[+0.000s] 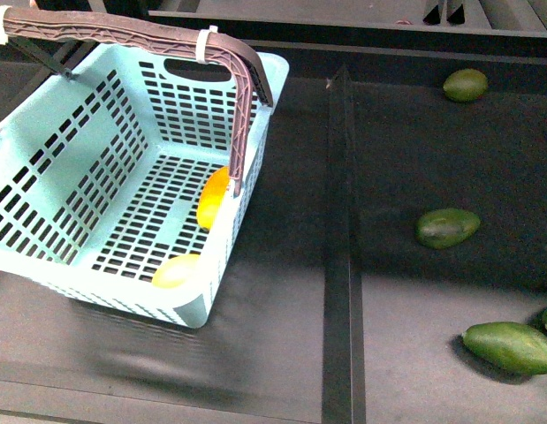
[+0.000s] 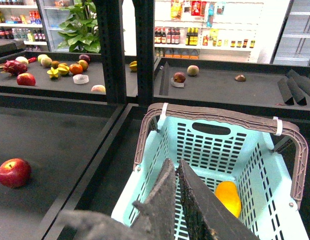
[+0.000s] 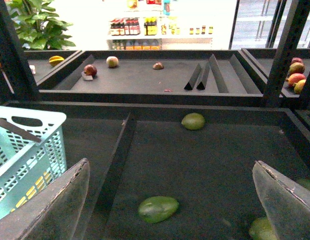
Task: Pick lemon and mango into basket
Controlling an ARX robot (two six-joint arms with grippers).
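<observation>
The turquoise basket (image 1: pixel 70 168) stands at the left of the dark shelf, brown handle (image 1: pixel 242 97) raised. Inside it, against the right wall, lie the orange-yellow mango (image 1: pixel 213 197) and, nearer the front corner, the pale yellow lemon (image 1: pixel 176 271). The left wrist view looks down into the basket (image 2: pixel 265 165) and shows the mango (image 2: pixel 228 197); the lemon is hidden there. My left gripper (image 2: pixel 176 165) is shut, empty, in front of the basket. My right gripper (image 3: pixel 170 172) is open with nothing between its fingers, over the shelf to the right of the basket (image 3: pixel 29 150). Neither arm shows in the front view.
Green oval fruits lie on the right shelf section (image 1: pixel 466 85), (image 1: pixel 447 227), (image 1: pixel 510 346), one below the right gripper (image 3: pixel 158 208). A raised divider (image 1: pixel 340 238) splits the shelf. A red apple (image 2: pixel 13 172) sits on the section left of the basket. More fruit lies on back shelves.
</observation>
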